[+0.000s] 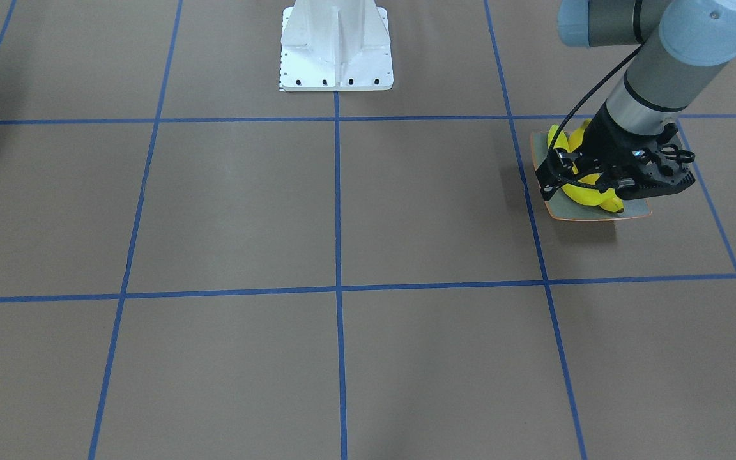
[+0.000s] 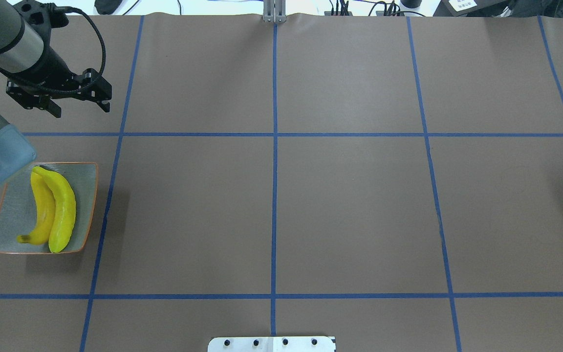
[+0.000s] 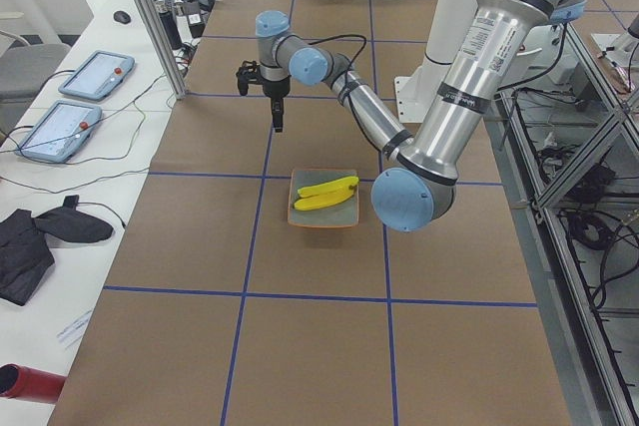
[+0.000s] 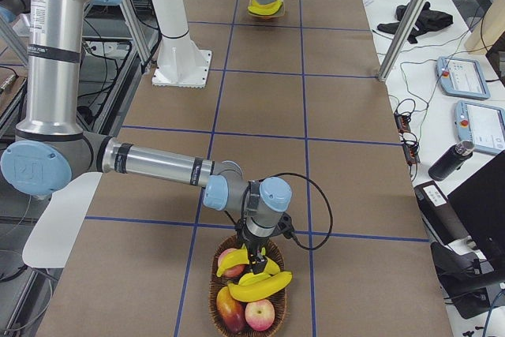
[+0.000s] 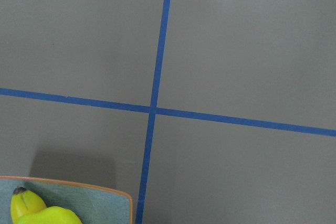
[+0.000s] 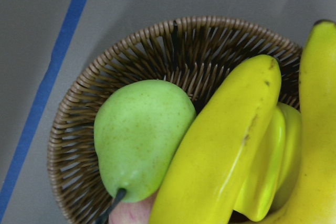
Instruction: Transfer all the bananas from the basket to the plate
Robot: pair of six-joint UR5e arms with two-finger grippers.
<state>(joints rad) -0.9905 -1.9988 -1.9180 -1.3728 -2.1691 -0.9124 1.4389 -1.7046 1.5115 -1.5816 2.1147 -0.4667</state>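
The plate [image 2: 13, 208] sits on the brown surface [image 2: 350, 210] on the robot's left side. It holds two bananas [image 2: 60, 211] lying side by side and touching along their length. The left gripper [image 2: 82, 111] hangs above the bare surface beyond the plate's far edge, apart from it, with its fingers spread and nothing between them. The left wrist view catches only one plate corner and a dark banana tip.

At the opposite end of the surface, the wicker basket [image 6: 152, 51] holds the other bananas [image 6: 220, 150], which are stacked against each other and lean over a green pear [image 6: 142, 135]. A pinkish fruit [image 6: 134, 214] shows just under the pear's stem. The exterior right view also shows red-and-yellow fruits [image 4: 260, 315] at the basket's near side. The right gripper [image 4: 256, 256] points down at a slant right over those bananas. Whether its fingers are spread or pinching one cannot be told from this view.
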